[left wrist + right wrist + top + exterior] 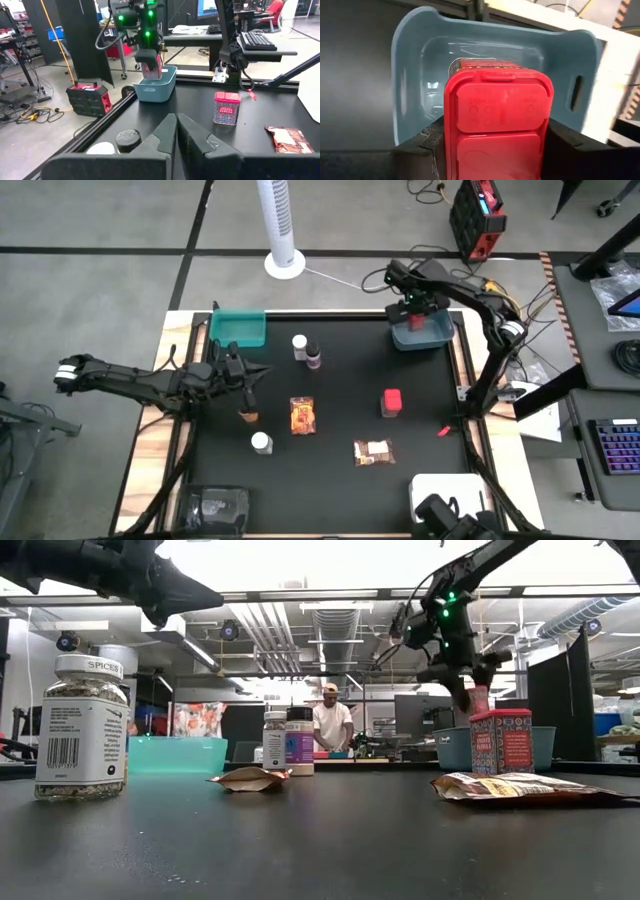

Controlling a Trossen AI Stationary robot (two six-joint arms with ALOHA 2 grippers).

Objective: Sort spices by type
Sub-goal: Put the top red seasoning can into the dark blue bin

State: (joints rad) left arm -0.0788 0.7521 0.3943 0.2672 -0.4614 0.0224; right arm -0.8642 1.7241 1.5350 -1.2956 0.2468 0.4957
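The right gripper is clamped on a red boxy container, holding it above the blue-grey bin at the far right corner of the table. The left gripper is clenched and holds nothing, poised over the left half of the table just beside a small amber jar. On the table lie a second red boxy container, an orange packet, a brown packet, two white-capped bottles and a purplish jar; the teal bin stands at the far left.
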